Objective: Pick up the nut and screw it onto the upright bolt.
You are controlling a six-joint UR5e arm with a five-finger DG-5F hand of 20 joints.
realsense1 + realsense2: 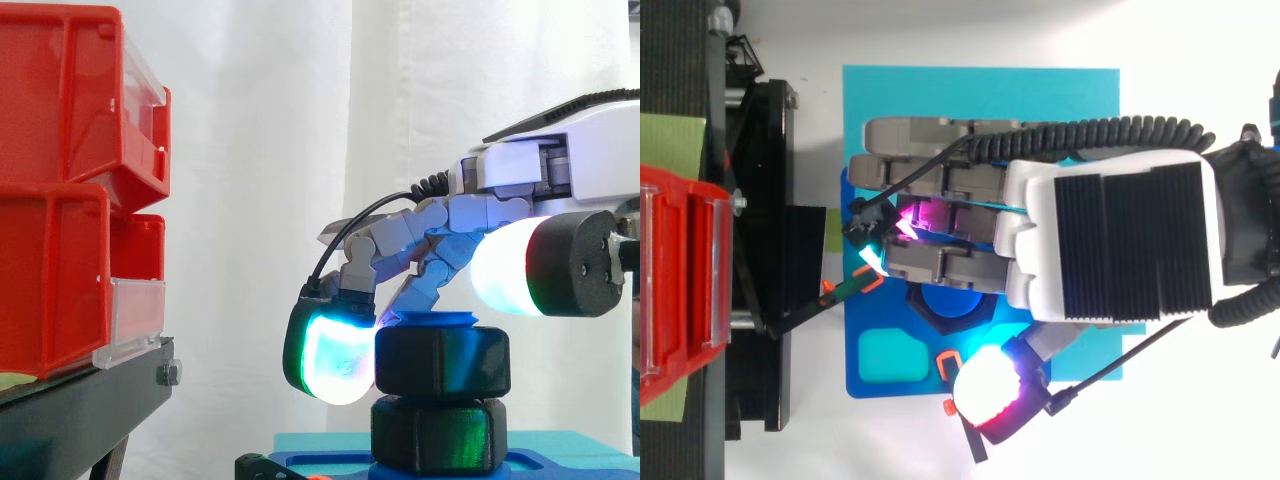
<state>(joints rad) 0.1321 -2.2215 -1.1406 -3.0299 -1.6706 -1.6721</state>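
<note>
Nut (442,362), black and hexagonal, sits on the upright blue bolt (437,320), whose top stands just proud of it. A second black hexagon (440,435) lies directly beneath, touching the nut. Both rise from a blue plate (320,465) that rests on a cyan mat (980,95).

The hand (1110,240) enters from the right edge of the side view and arches over the bolt. Its lowest part hangs level with the nut's left face. Whether it grips the nut cannot be told: the contact lies on the far side or under the hand.

Open room lies to the left. A wide gap backed by the white curtain (260,150) separates the hand from the red bins (60,200) on their black stand (80,410). In the top view the mat's upper strip is bare, and a cyan inset (890,357) in the plate sits uncovered near its lower left corner.

The bolt's shank is hidden inside the nut. From above, the hand covers much of the plate and the nut's upper half. The bins are cut off by the left edge.
</note>
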